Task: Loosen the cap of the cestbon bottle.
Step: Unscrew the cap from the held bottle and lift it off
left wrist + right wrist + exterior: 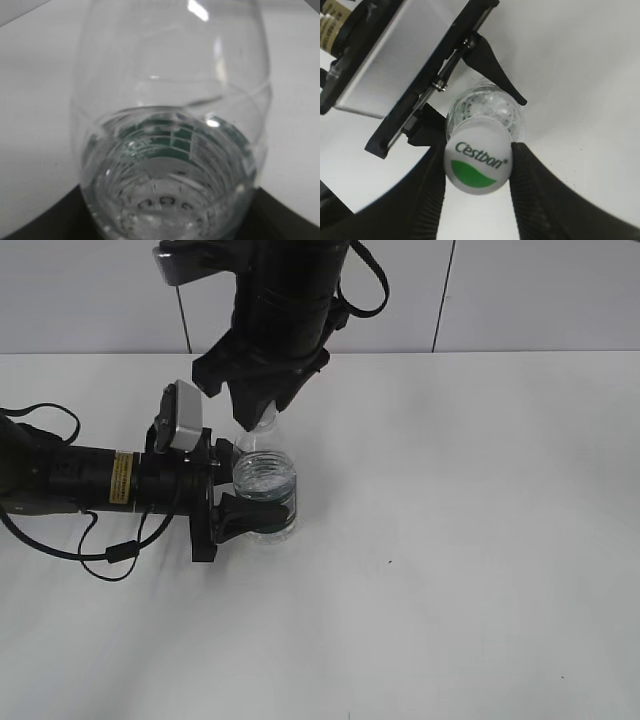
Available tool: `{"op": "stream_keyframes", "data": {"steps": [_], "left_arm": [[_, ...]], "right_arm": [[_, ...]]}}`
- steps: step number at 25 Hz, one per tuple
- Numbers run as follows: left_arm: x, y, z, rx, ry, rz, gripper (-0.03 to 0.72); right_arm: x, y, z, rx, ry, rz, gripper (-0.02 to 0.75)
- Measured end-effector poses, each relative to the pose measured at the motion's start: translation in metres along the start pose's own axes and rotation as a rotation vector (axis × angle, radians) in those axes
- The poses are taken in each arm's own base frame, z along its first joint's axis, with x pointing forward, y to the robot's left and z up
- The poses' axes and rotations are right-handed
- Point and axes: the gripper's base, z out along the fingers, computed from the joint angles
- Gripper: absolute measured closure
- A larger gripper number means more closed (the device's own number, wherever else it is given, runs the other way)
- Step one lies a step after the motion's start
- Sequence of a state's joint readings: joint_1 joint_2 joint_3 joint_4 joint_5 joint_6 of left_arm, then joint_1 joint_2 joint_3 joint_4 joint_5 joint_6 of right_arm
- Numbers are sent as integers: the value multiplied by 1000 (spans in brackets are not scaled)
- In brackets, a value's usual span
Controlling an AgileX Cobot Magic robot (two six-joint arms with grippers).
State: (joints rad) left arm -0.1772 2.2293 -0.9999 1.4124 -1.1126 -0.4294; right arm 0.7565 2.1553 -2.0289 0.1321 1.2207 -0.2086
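Right gripper (478, 167) pinches the cap (478, 160) (lettering legible only here) — left gripper (238, 495) clamps the cestbon bottle (265, 490).

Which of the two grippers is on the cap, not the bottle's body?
The right gripper, coming from above, pinches the cap; the left gripper reaches in sideways, clamping the cestbon bottle low down.

Both arms are matte black. The left arm (90, 478) is a ribbed cylinder with a small yellow label (121, 477) of tiny print, and thin black cables (100, 550) loop off it toward 6 o'clock. A silver-grey camera box (181, 417) sits on its wrist, beside a flat black bracket with small screws. The right arm (285, 290) is a thick ringed column with a cable curving at 3 o'clock. Its fingers (540, 200) are black wedges with finely ridged inner faces.
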Motion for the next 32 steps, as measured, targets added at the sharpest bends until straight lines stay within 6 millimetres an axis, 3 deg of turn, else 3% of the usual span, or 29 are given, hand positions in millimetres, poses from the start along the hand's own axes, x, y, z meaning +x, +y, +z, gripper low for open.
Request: {"op": "stream_keyframes", "data": {"steps": [4,12,15,23,32], "left_arm": [[0,0,0,0,1,1,276],[0,0,0,0,2,1,276],[0,0,0,0,2,1,276],[0,0,0,0,2,1,276],[0,0,0,1,3,2,276]], "right_arm": [[0,0,0,3,1,-215,435],[0,-2,-1,19,7,-1066,435],[-1,-2,-1,21,7,-1266,435],[-2,-1,-3,23,-1,-1443,435],[-4,8,-30,28,-98,-1435,436]]}}
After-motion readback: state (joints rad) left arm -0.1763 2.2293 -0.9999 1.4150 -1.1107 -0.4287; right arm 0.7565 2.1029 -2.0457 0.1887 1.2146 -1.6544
